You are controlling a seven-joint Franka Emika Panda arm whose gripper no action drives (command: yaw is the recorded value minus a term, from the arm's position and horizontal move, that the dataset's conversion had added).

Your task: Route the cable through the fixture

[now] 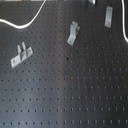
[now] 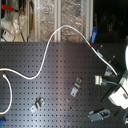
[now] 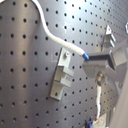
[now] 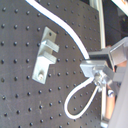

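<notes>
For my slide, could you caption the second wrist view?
Hand gripping the white cable beside a metal bracket.

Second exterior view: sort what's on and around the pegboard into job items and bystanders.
Job items:
- white cable
- gripper, shut on the cable partway along
- metal bracket at the middle of the board
- bracket towards the second exterior view's left
- bracket towards its right

Bystanders:
- foil-wrapped panels behind the board
- clutter at the second exterior view's upper left

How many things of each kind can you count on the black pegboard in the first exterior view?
Metal brackets: 3
White cable: 1
Total: 4
</notes>
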